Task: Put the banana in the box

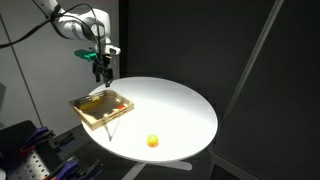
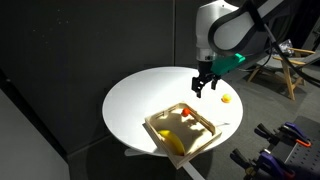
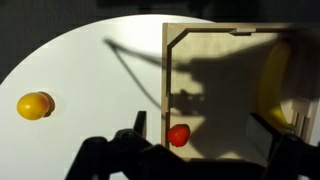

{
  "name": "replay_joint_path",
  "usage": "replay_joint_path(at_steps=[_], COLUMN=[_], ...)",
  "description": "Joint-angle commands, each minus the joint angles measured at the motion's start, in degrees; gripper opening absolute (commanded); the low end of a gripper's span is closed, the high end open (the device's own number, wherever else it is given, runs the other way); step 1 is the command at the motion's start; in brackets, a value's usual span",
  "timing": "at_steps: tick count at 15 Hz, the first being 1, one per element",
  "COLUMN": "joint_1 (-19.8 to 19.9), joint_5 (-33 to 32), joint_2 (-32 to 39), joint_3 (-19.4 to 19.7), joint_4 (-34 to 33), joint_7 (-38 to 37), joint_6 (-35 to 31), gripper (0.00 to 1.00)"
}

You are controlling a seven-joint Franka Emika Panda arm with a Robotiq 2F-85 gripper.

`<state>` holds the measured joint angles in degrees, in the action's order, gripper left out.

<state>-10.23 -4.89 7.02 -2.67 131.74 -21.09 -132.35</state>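
Note:
The banana [image 2: 172, 141] is small, curved and yellow, and lies inside the box near one rim. In the wrist view it shows as a yellow curve at the right edge [image 3: 275, 75]. The box [image 2: 200, 142] is a shallow tan wooden tray at the table's edge, seen in both exterior views [image 1: 100, 120] and in the wrist view [image 3: 165, 70]. A small red thing [image 3: 179, 135] lies in one corner of it. My gripper [image 3: 203, 128] hangs open and empty above the box, also seen in both exterior views [image 1: 103, 68] [image 2: 203, 85].
A small round orange-yellow ball [image 3: 33, 105] lies on the round white table [image 1: 175, 105] outside the box, seen also in both exterior views [image 1: 152, 141] [image 2: 227, 99]. Dark curtains surround the table. A wooden chair [image 2: 285, 65] is beyond it.

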Motion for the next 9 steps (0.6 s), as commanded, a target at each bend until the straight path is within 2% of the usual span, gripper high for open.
replay_joint_path(at_steps=[1, 9], joint_1=[1.3, 3.0], joint_5=[0.9, 5.2], joint_2=[-5.2, -12.9], joint_3=[-0.7, -1.1], joint_4=[2.8, 6.4], joint_7=[-0.4, 1.0], joint_6=[1.2, 1.2], gripper=[1.0, 1.0])
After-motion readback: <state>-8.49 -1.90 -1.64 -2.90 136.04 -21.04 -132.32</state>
